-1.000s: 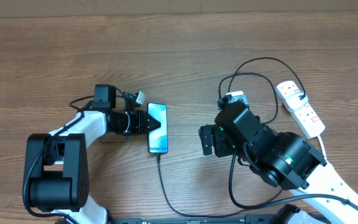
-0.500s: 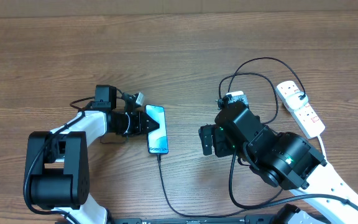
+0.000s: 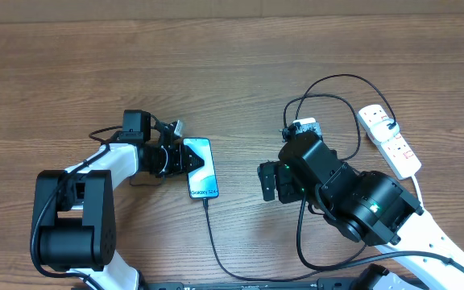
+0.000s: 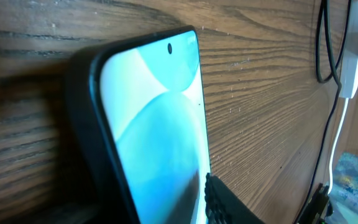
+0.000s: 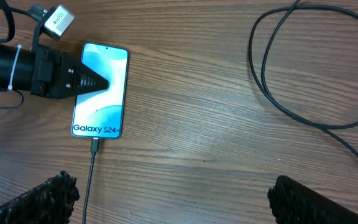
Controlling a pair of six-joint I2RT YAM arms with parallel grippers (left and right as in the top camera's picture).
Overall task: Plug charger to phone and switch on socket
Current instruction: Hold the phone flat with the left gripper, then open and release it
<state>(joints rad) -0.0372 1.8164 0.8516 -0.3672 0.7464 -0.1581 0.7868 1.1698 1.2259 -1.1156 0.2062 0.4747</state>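
The phone (image 3: 203,171) lies on the wooden table with its light blue screen up and the "Galaxy" lettering at its near end. It also shows in the right wrist view (image 5: 104,99) and fills the left wrist view (image 4: 154,124). My left gripper (image 3: 188,157) is part open at the phone's left edge, with one finger (image 4: 221,200) lying over the screen. The charger cable (image 3: 213,242) has its tip in the phone's near end (image 5: 96,144). It loops behind my right arm to the socket (image 3: 390,141). My right gripper (image 5: 179,199) is open and empty, above bare table right of the phone.
The black cable makes a wide loop (image 3: 329,84) at the back right, which also shows in the right wrist view (image 5: 291,106). The socket's white cord (image 3: 420,187) runs toward the front right. My right arm (image 3: 353,197) covers part of the cable.
The phone has shifted slightly left and turned a little with my left gripper on it. The right arm has not moved.
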